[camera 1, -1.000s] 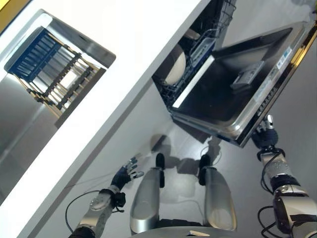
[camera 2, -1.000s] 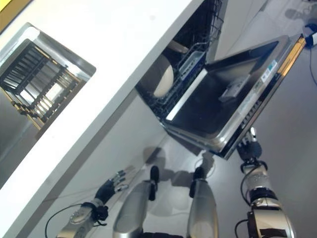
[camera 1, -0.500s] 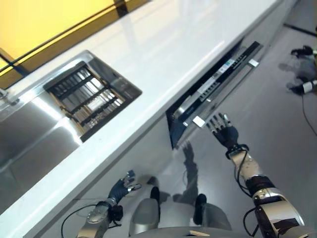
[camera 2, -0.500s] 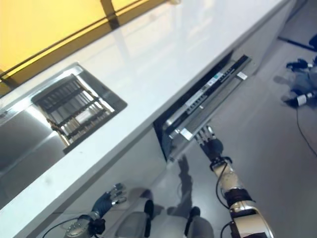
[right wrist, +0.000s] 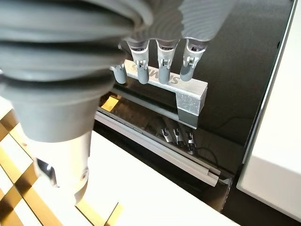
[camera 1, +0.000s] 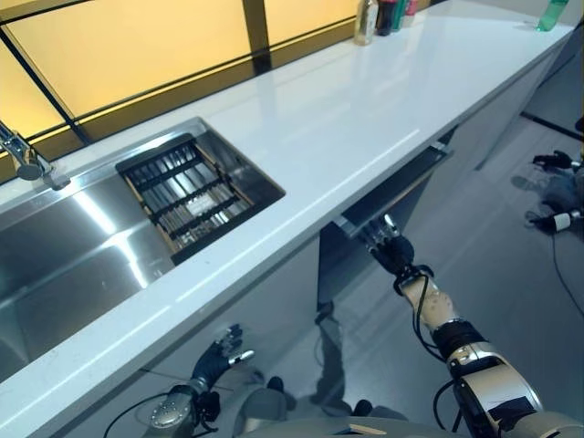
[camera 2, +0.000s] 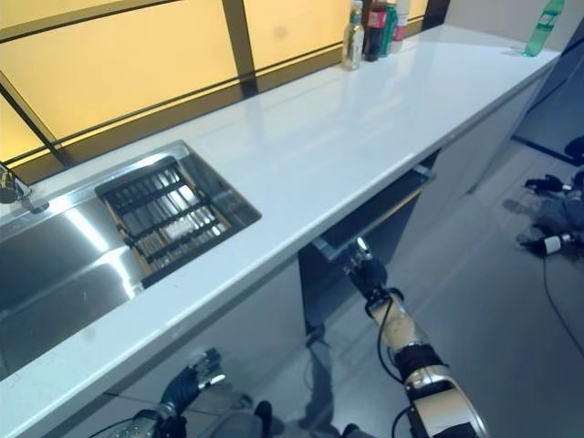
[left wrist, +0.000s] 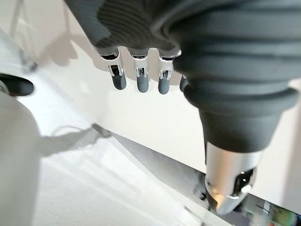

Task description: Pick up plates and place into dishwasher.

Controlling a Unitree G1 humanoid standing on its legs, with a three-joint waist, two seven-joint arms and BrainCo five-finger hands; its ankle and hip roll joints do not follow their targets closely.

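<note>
While your right hand (camera 1: 394,253) lays straight fingers on the dishwasher door (camera 1: 391,193) handle (right wrist: 165,86), your left hand (camera 1: 219,349) (low, relaxed) holds nothing.

text: dishwasher handle (right wrist: 188,92): SIEMENS, partly hidden behind fingers (right wrist: 162,70) | bottles (camera 2: 370,27): labels too small
</note>
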